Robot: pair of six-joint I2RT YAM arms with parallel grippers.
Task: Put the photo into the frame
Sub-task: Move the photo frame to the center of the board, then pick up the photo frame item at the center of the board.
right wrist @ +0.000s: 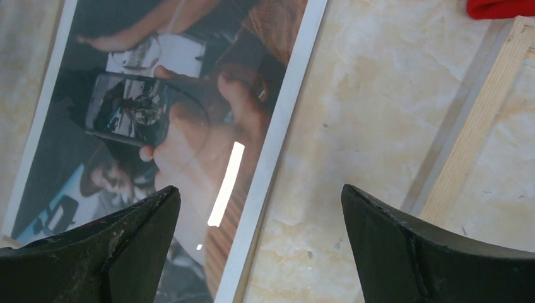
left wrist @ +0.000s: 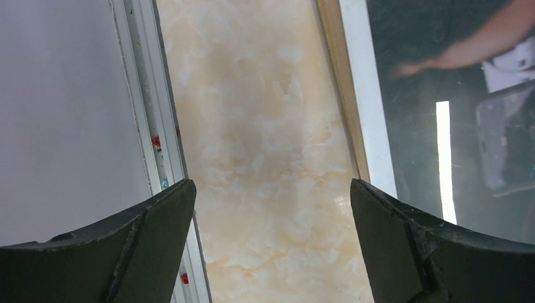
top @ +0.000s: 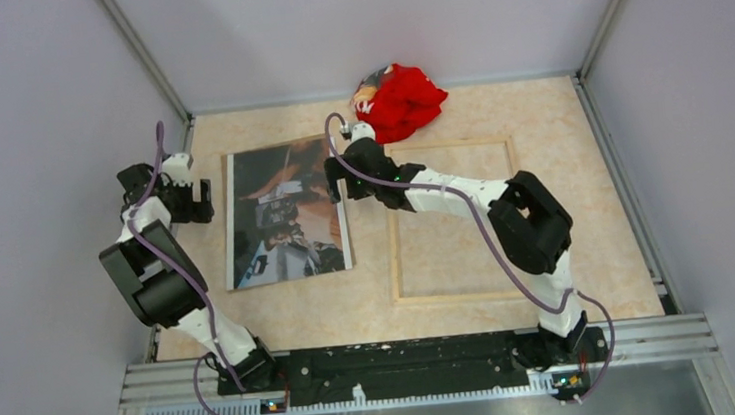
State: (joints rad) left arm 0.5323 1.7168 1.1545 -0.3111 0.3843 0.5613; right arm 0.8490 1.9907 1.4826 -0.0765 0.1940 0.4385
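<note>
The photo (top: 284,215) lies face up on the table left of centre, dark imagery with a hand holding a phone and a white margin (left wrist: 372,95) (right wrist: 158,113). A thin tan strip (left wrist: 337,76) shows along its left edge. The frame (top: 393,255) lies flat to its right, pale wood sides up (right wrist: 479,113), the table showing through its middle. My left gripper (top: 204,200) (left wrist: 271,196) hangs open over bare table just left of the photo. My right gripper (top: 333,182) (right wrist: 260,202) is open above the photo's right edge, holding nothing.
A crumpled red cloth (top: 402,99) (right wrist: 501,7) lies at the back, beyond the frame's far left corner. An aluminium rail (left wrist: 148,126) and grey wall bound the table on the left, close to my left gripper. Walls enclose the back and right.
</note>
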